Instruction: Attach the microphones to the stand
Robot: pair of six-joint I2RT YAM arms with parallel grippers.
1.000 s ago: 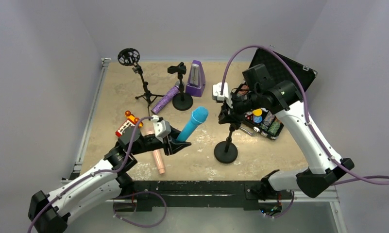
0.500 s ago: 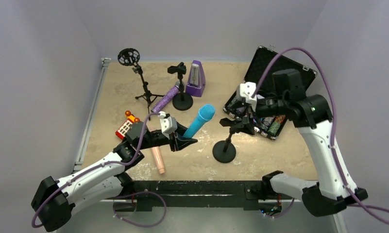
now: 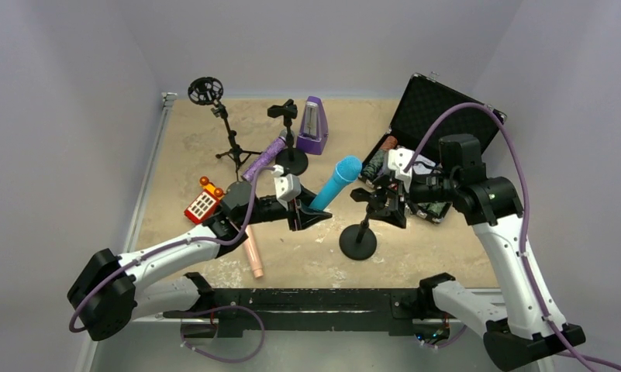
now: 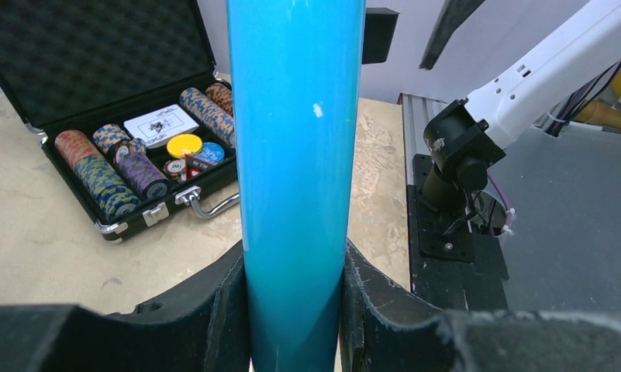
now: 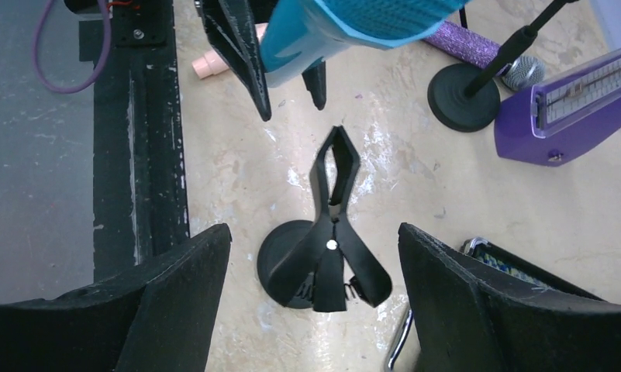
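**Blue microphone (image 4: 295, 155) handling notes, no labels to go by**

Clamped shut on the blue microphone with the left gripper (image 4: 295, 318), low on the handle, with the head end poking up and away past the fingertips. Looks like smooth glossy plastic, so probably light and stiff but a bit slippery. Would expect some twisting or sliding in the jaws if bumped. Best held on the straight handle, well clear of the mesh head, leaving the middle of the barrel bare for the clip.

Got the right gripper (image 5: 315, 310) spread wide open, straddling the spring clip (image 5: 334, 225) on the stand (image 3: 358, 242) without touching either side. Nothing held there. Guessing a stiff spring, so likely needs a firm squeeze on the handle ends. Can't tell from here which end is the mouth. Blue head hanging just beyond that gripper's fingertips.

Left to do: pink microphone (image 3: 252, 256) lying flat back behind the left gripper, close under that arm. Also purple microphone (image 3: 264, 160), off to the far side of the left gripper, head end by another stand (image 3: 291, 161). Similar handling expected, with maybe more bite on the glittery purple.

As for writing: none readable. No brand on the blue handle, only a tiny white fleck. Spotted a printed white card box (image 4: 161, 124) among the chips in the open case (image 4: 82, 54) past the left gripper, print too small to make out.
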